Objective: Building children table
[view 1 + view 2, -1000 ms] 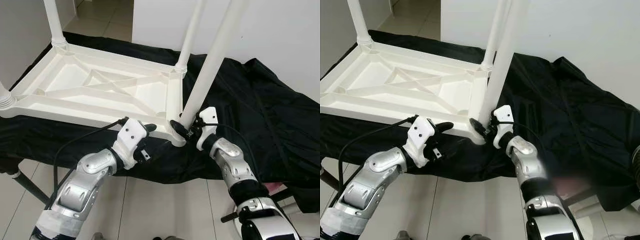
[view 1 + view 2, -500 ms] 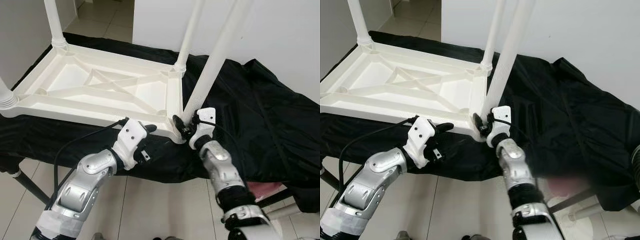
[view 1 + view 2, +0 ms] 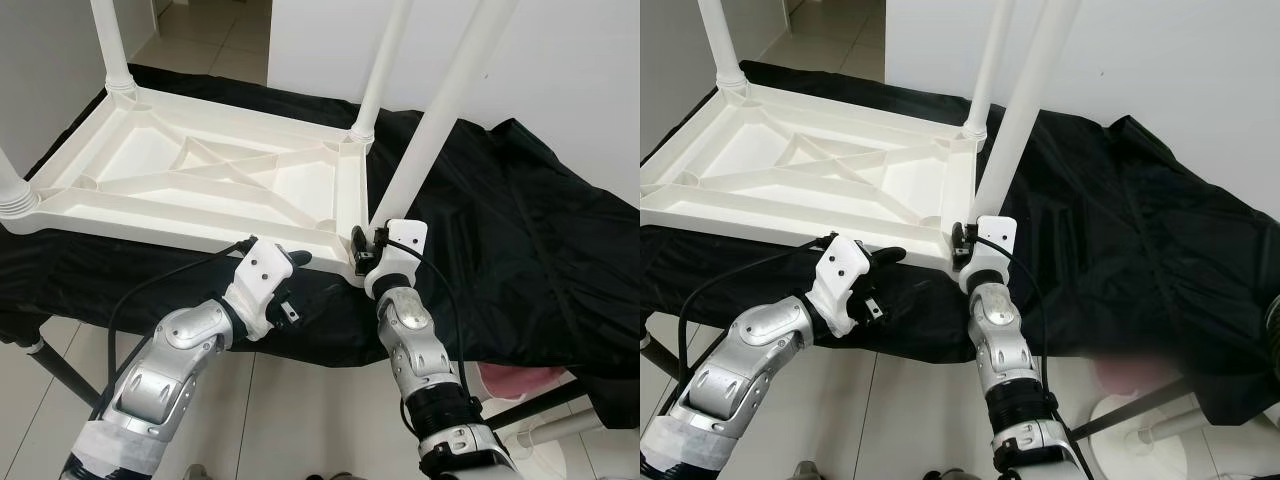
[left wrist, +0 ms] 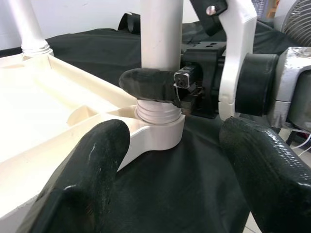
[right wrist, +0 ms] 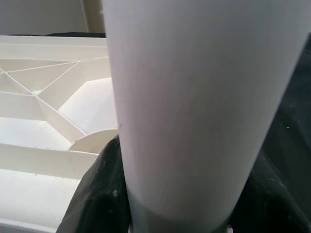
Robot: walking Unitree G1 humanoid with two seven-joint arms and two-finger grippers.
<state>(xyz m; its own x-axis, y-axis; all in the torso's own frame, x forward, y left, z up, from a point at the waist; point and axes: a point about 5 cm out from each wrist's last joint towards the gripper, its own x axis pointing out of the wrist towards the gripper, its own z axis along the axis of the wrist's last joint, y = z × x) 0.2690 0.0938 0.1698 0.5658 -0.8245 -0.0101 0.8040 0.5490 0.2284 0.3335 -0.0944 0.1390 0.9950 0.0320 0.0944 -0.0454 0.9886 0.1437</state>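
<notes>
One white table leg (image 3: 425,125), base seated in the corner socket of the upturned tabletop (image 3: 200,180) on black cloth (image 3: 520,230); right gripper (image 4: 160,86) clamps it for screwing in. Left gripper (image 3: 296,258) spread open, waiting beside the corner.

You've got the tabletop (image 3: 200,180) flipped upside down on the cloth (image 3: 500,250), legs pointing up. The near-right leg (image 3: 430,130) sits at its front right corner, right gripper (image 3: 368,250) around its base, left gripper (image 3: 295,262) just left, at the front edge.
</notes>
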